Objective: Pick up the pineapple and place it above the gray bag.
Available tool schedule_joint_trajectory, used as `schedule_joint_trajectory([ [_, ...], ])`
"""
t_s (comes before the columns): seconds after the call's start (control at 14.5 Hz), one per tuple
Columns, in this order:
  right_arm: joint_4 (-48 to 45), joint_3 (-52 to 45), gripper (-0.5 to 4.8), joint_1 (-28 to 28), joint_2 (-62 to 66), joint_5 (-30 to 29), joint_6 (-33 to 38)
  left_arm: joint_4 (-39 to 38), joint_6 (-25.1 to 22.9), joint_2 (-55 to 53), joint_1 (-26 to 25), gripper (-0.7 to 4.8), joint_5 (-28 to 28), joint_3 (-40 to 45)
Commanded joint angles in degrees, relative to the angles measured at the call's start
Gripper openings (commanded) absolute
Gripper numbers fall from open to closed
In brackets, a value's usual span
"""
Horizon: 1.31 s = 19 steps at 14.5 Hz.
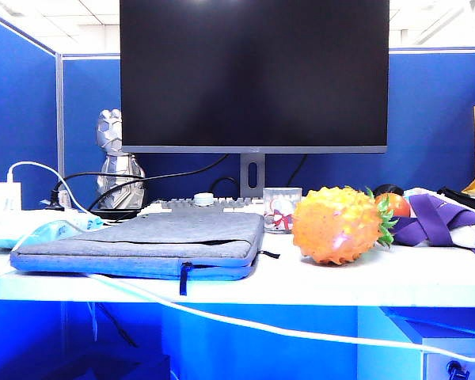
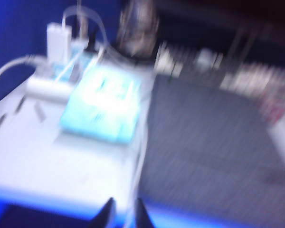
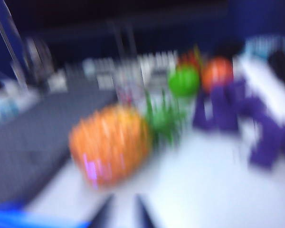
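Observation:
The pineapple (image 1: 336, 226) lies on its side on the white table, just right of the gray bag (image 1: 142, 237), with its green crown pointing right. Neither gripper shows in the exterior view. In the blurred right wrist view, the right gripper (image 3: 121, 213) hangs short of the pineapple (image 3: 109, 145), its tips a little apart with nothing between them. The gray bag (image 3: 28, 142) lies beside the fruit. In the blurred left wrist view, the left gripper (image 2: 123, 216) is shut over the table's front edge, by the near corner of the gray bag (image 2: 209, 137).
A purple-strapped bag (image 1: 435, 222) lies right of the pineapple. A green apple (image 3: 184, 80) and an orange-red fruit (image 3: 217, 72) sit behind it. A monitor (image 1: 253, 75), keyboard (image 1: 206, 204) and silver figure (image 1: 119, 162) stand at the back. A light-blue object (image 2: 102, 107) and white cable (image 1: 261, 321) lie left and front.

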State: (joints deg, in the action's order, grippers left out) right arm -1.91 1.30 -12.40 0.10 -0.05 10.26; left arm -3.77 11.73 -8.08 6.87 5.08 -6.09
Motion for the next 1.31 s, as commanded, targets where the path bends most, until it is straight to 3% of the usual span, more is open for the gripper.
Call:
schedule_joint_trajectory([
  [0.07, -15.6, 0.7, 4.79, 0.0, 0.0, 0.2, -0.8, 3.1, 2.2, -0.1, 0.0, 2.81, -4.0, -4.8],
  [0.14, -15.0, 2.3, 4.79, 0.0, 0.0, 0.6, -0.8, 3.0, 1.7, -0.3, 0.0, 4.79, -4.0, -7.6],
  [0.28, -13.5, 8.5, 4.79, 0.0, 4.2, 1.3, -2.4, -1.9, 0.7, -5.1, 0.0, 4.79, -3.2, -17.3],
  [0.55, -11.6, 26.4, 4.79, 0.1, 25.6, -6.7, -7.0, -9.2, -0.8, -19.7, -0.1, 4.79, -6.5, -33.5],
  [0.69, 0.9, 42.8, 4.79, 1.4, 41.6, -12.0, -12.1, -16.3, -2.2, -26.9, -0.1, 4.79, -8.0, -43.0],
  [0.83, 19.2, 63.4, 4.79, 5.2, 59.1, -19.2, -19.0, -22.6, -5.6, -33.0, -0.1, 4.79, -9.6, -50.9],
  [0.96, 33.9, 83.4, 4.79, 9.5, 75.6, -19.1, -26.1, -23.5, -7.3, -34.9, -0.1, 4.79, -9.6, -53.5],
  [1.17, 43.7, 94.8, 4.79, 15.1, 86.9, -19.0, -33.9, -24.2, -8.3, -35.5, -0.1, 4.79, -9.6, -53.5],
  [1.31, 45.3, 95.3, 4.79, 17.4, 89.3, -19.2, -30.9, -24.5, -8.1, -36.6, -0.1, 4.79, -9.7, -53.5],
])
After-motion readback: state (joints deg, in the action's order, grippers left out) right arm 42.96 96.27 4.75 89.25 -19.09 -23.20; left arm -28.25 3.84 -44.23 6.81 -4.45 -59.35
